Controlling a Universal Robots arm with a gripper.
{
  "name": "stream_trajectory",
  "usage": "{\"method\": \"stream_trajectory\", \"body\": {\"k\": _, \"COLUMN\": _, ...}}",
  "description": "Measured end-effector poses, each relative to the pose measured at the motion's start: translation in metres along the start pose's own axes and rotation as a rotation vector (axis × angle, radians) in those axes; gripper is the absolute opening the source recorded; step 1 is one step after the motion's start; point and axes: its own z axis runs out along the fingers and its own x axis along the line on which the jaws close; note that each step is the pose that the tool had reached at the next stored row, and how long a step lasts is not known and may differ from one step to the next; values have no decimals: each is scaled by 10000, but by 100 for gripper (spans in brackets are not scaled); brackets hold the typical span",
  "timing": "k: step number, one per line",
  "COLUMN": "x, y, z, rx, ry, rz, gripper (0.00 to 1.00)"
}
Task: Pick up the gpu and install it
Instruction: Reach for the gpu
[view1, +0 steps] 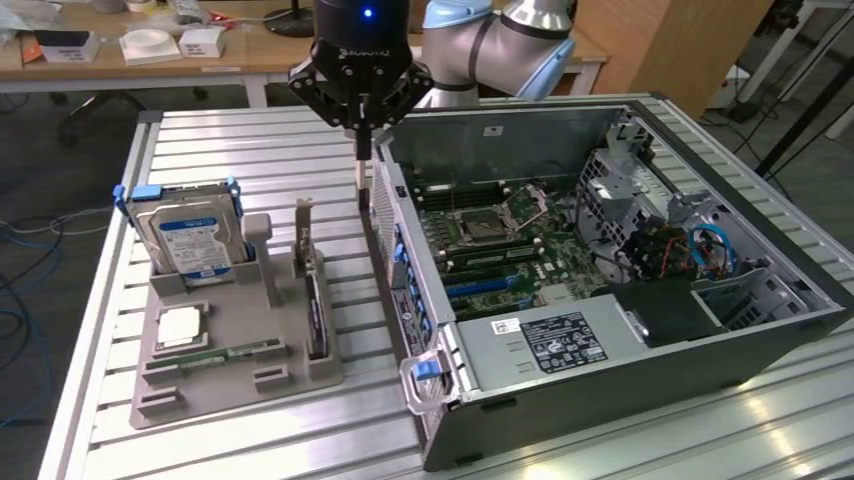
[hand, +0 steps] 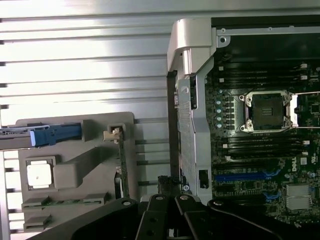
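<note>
The gpu (view1: 315, 312) stands on edge in a slot of the grey holder (view1: 220, 385), a thin dark card with its silver bracket (view1: 304, 225) at the far end. The wrist view shows the gpu (hand: 121, 165) edge-on in the holder (hand: 75, 172). My gripper (view1: 362, 195) hangs above the table between the holder and the open computer case (view1: 534, 375), close to the case's rear wall. Its fingers are shut together with nothing in them. It is apart from the gpu, above and toward the exterior view's right of its bracket end. In the wrist view, my gripper (hand: 167, 186) points at the case edge.
The holder also carries a hard drive (view1: 194, 238) in a blue frame, a processor (view1: 179, 328) and a green memory stick (view1: 243, 350). Inside the case lie the motherboard (view1: 514, 240) and a blue slot (hand: 245, 176). A desk with boxes (view1: 147, 45) stands behind.
</note>
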Motion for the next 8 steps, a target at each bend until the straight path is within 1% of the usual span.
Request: {"method": "stream_trajectory", "body": {"k": 8, "x": 75, "y": -6, "z": 3, "rx": 1, "ry": 12, "rz": -1, "gripper": 11}}
